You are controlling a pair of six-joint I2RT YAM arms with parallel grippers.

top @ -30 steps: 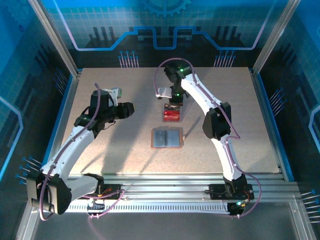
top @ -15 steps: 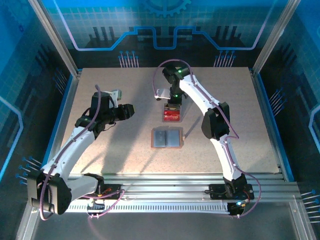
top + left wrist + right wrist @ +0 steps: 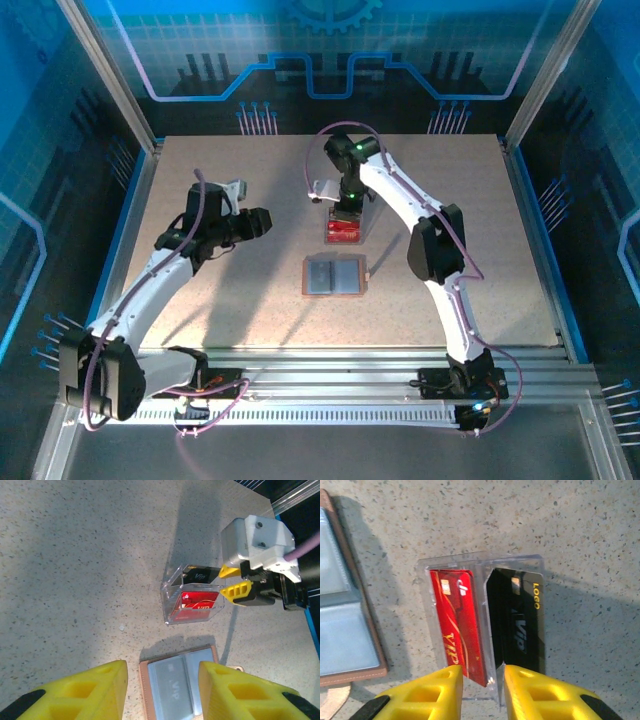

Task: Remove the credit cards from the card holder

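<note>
Two credit cards [image 3: 457,625] in clear tray [image 3: 480,560]; card holder [image 3: 334,276] open nearby.
L end effector [image 3: 162,680], R end effector [image 3: 483,672] part-open, empty — R at tray rim may snag it, spill cards.

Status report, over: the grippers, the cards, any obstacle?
Left gripper open, empty, beside card holder. Right gripper open over clear tray. Red card, black card in tray. Card holder lies open, unobstructed.
</note>
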